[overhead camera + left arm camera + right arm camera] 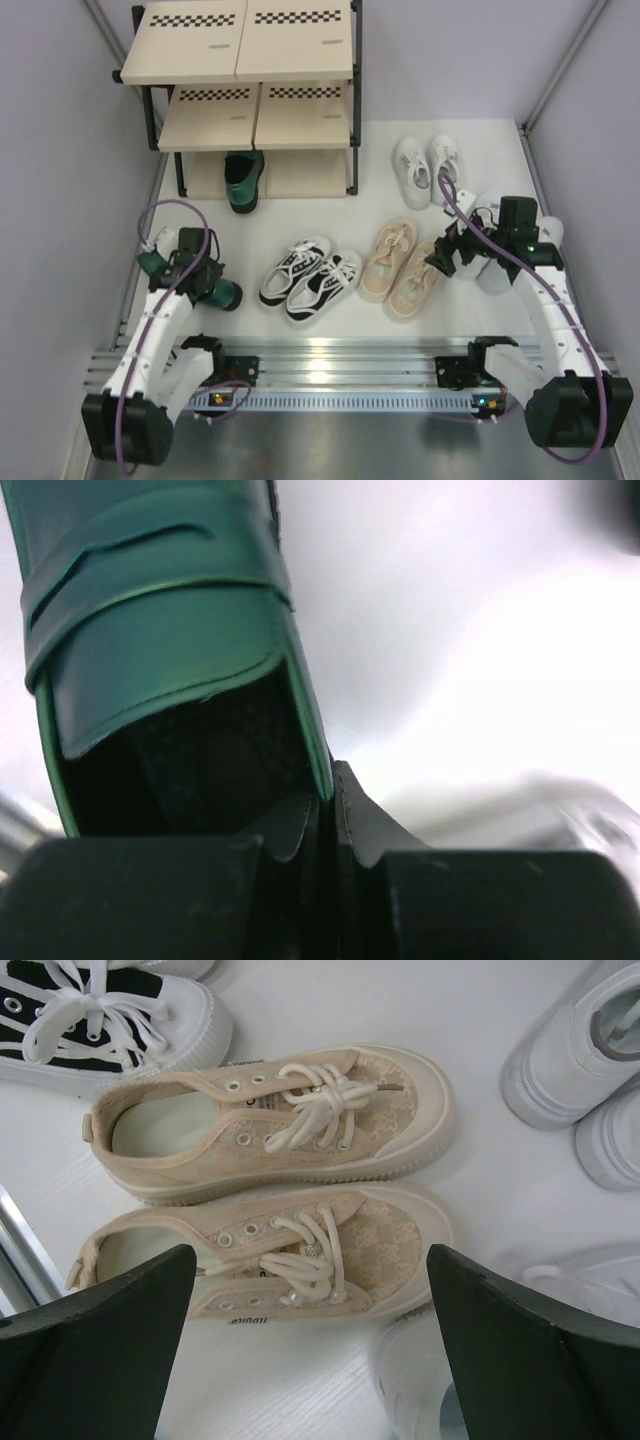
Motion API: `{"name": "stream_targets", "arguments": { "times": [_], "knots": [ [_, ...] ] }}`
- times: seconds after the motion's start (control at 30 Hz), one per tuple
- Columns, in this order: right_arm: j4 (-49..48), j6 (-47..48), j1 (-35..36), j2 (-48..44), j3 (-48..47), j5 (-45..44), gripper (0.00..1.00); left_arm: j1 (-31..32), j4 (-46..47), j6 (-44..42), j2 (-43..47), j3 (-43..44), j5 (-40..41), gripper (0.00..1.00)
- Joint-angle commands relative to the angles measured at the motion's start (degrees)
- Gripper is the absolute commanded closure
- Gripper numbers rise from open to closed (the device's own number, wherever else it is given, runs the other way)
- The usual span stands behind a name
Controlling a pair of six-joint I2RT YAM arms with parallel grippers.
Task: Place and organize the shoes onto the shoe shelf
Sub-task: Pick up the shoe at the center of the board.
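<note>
In the lower left of the top view, the left tool [203, 277] is pinched tight on the rim of a dark green shoe [160, 630]. The second green shoe [243, 180] pokes out from the bottom of the shoe shelf [240, 60], upper middle. At lower right, the right tool [310, 1252] hangs wide apart over the beige sneakers [270, 1120].

Bright, even light, soft shadows; left wrist view blurs beyond the green shoe [160, 630].

The shoe shelf [250, 75] is parked at the white worktop's [300, 220] far edge. Black-and-white sneakers [308, 278] and beige sneakers [402, 268] are laid mid-worktop, with a dark green shoe [224, 293] by the left edge.
</note>
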State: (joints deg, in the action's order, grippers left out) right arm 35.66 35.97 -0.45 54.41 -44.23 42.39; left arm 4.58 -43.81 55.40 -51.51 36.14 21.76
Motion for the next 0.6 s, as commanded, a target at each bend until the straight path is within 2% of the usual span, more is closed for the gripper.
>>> {"name": "stream_targets", "arguments": {
  "times": [0.0,0.03,0.13,0.2,0.37,0.57],
  "knots": [
    [-0.5,2.0,-0.8,-1.4,-0.4,1.9,0.01,0.3,7.3,-12.7,12.8,2.6,-9.7,1.0],
    [0.1,2.3,-0.8,-1.4,-0.5,2.0,0.01,0.3,8.2,-13.7,17.4,2.9,-13.2,1.0],
    [1.2,3.6,-0.8,-1.8,-1.3,2.3,0.01,0.3,10.3,-17.2,23.2,4.0,-20.2,1.0],
    [2.7,4.5,-0.8,-2.1,-2.1,2.6,0.0,0.3,11.4,-19.1,25.1,5.2,-28.4,1.0],
    [7.6,6.2,-0.8,-2.1,-5.7,4.9,0.01,0.3,18.3,-21.2,26.6,6.7,-48.8,1.0],
    [12.1,5.6,-0.8,-0.8,-11.7,10.2,0.01,0.3,18.8,-25.7,25.8,10.5,-62.3,1.0]
  ]
}}
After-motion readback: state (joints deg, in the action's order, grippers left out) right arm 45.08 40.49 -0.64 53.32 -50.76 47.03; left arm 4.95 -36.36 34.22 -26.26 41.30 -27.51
